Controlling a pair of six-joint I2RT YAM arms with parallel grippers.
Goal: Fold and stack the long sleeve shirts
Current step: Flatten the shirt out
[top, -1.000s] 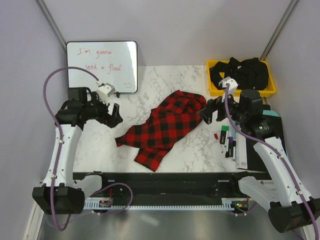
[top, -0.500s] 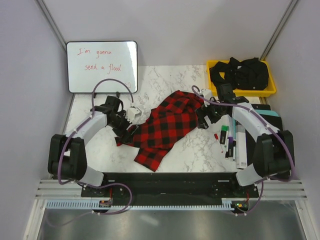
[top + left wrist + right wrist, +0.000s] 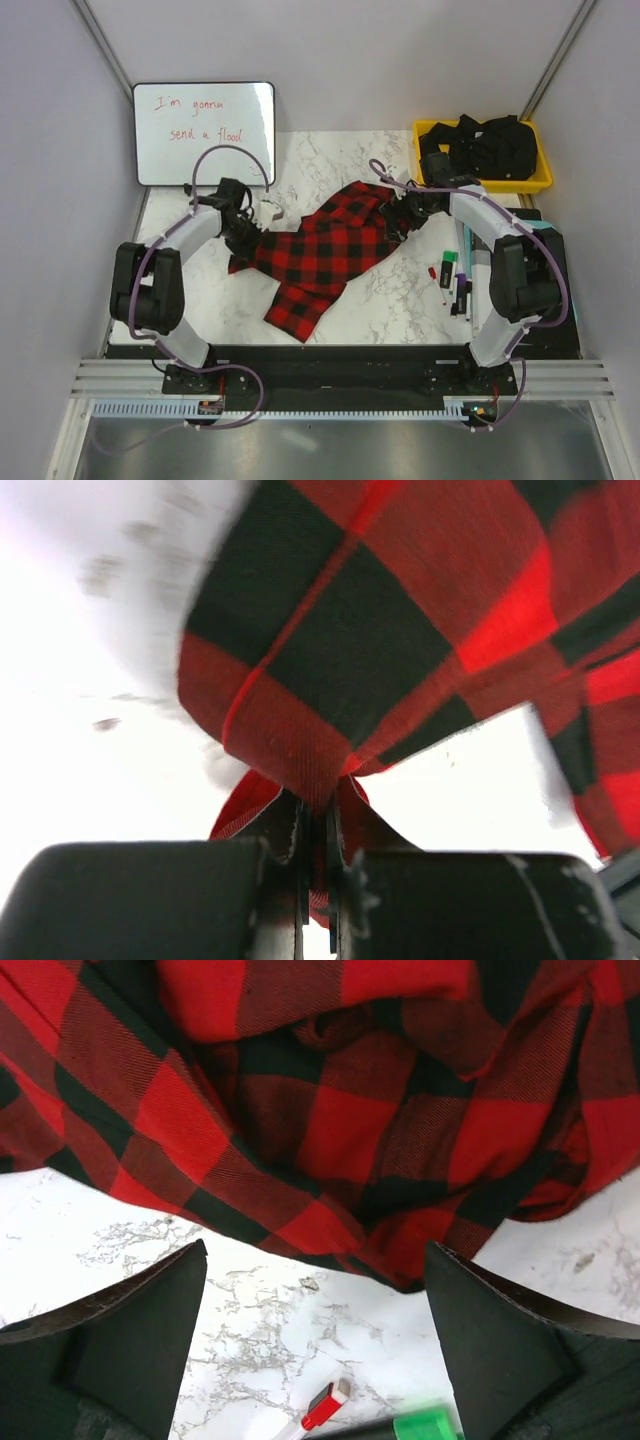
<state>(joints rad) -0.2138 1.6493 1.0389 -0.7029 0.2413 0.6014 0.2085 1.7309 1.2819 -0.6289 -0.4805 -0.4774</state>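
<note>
One long sleeve shirt, red-and-black check, lies crumpled across the middle of the marble table. My left gripper is at its left end. In the left wrist view the left gripper is shut on a pinched fold of the shirt, and the cloth is lifted a little off the table. My right gripper is at the shirt's far right end. In the right wrist view the right gripper is open, its fingers straddle the hem of the shirt, and nothing is gripped.
A whiteboard with red writing leans at the back left. A yellow bin holding black cloth sits at the back right. Markers lie right of the shirt, a red one and a green cap just below my right fingers.
Both arms have reached down to the shirt's ends. The left gripper went from open to shut on the left edge and pulled it slightly. The right gripper stayed open and moved to the far right end.
</note>
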